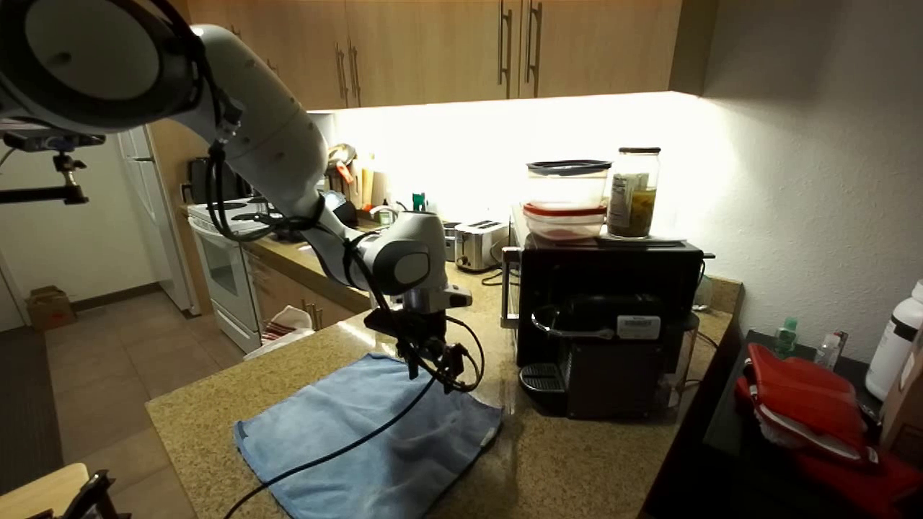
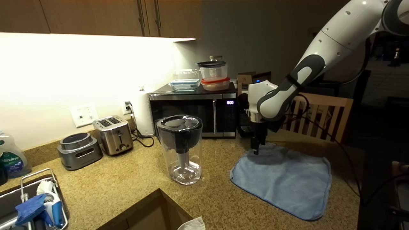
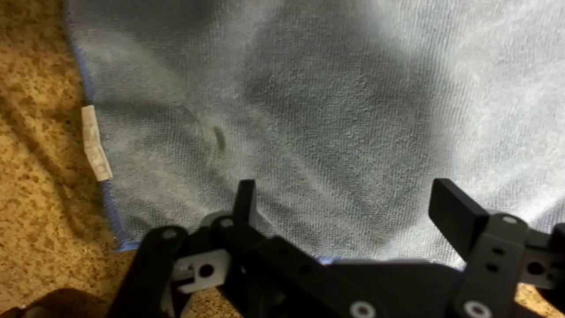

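A blue-grey cloth point(image 1: 360, 447) lies spread nearly flat on the speckled countertop, with a few low wrinkles. It shows in both exterior views point(image 2: 287, 182) and fills most of the wrist view point(image 3: 335, 101). A small white tag point(image 3: 96, 143) is on its edge, at the left of the wrist view. My gripper point(image 3: 343, 190) is open, with its two black fingers wide apart and nothing between them. In both exterior views the gripper point(image 1: 431, 376) point(image 2: 256, 148) points down over the cloth near one edge. The fingertips do not touch the cloth.
A black coffee machine point(image 1: 613, 360) and a microwave point(image 2: 188, 115) stand beside the cloth, with containers point(image 2: 214, 72) on top. A clear water pitcher point(image 2: 182, 143) stands on the counter. A toaster point(image 2: 115, 135) and dish rack point(image 2: 65, 220) are farther along. A black cable point(image 1: 346, 448) crosses above the cloth.
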Robot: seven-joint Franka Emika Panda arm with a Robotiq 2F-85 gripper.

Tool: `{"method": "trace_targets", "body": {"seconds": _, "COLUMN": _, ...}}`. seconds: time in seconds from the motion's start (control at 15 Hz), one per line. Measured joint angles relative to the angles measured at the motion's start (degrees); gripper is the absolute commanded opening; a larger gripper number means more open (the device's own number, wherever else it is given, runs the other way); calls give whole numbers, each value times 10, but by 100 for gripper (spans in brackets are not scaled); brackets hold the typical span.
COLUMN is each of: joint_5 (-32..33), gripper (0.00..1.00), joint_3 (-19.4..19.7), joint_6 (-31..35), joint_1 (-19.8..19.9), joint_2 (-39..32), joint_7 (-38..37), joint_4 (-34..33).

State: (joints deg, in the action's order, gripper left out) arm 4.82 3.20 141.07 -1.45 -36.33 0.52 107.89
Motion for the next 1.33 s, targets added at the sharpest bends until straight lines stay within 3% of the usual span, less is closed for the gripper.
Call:
{"method": "trace_targets", "body": {"seconds": 0.67, "joint_5": 2, "gripper": 100, "joint_3": 18, "joint_6": -42, "joint_1": 52, "joint_2": -52, "joint_7": 15, "joint_4": -53}}
{"method": "trace_targets", "body": {"seconds": 1.33, "joint_5": 3, "gripper": 100, "joint_3": -13, "joint_6": -87, "joint_1": 81, "joint_2": -73, "joint_7": 182, "joint_4": -117}}
